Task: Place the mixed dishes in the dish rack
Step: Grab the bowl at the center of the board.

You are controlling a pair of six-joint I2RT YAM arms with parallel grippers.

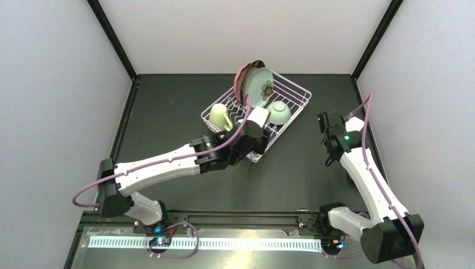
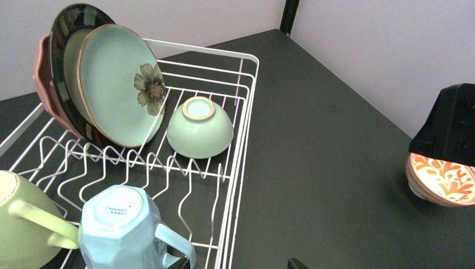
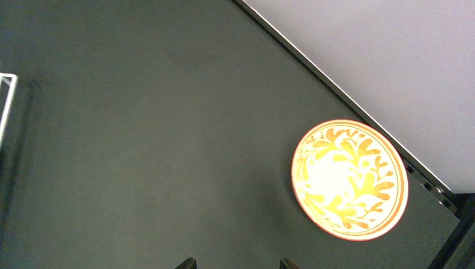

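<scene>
- Your left claw [image 2: 238, 264] is spread wide with nothing between its tips. It hangs over the near corner of the dish rack [image 2: 246, 112].
- Just beside that claw, inside the rack's near end, the light-blue mug [image 2: 126, 230] stands bottom up with its handle pointing towards the claw.
- The cream mug [image 2: 22, 224] sits next to the blue one, also inside the rack.
- Past the rack's row of zigzag prongs, the pale-green bowl [image 2: 200, 129] lies upside down against the rack's right wall.
- At the rack's far end three plates stand on edge, leaning together. The mint flowered plate [image 2: 117, 84] is in front, the dark-rimmed plate [image 2: 67, 33] is behind it, and the pink plate [image 2: 40, 67] is at the back.
- Your right claw [image 3: 236, 263] also stands open, with only bare tabletop [image 3: 140, 140] between its tips. It is outside the rack, well off to the rack's right.
- The small orange-patterned bowl [image 3: 350, 179] rests on the tabletop to the side of that claw. It is not between the tips, it is well apart from the rack, and it is close to the right wall.
</scene>
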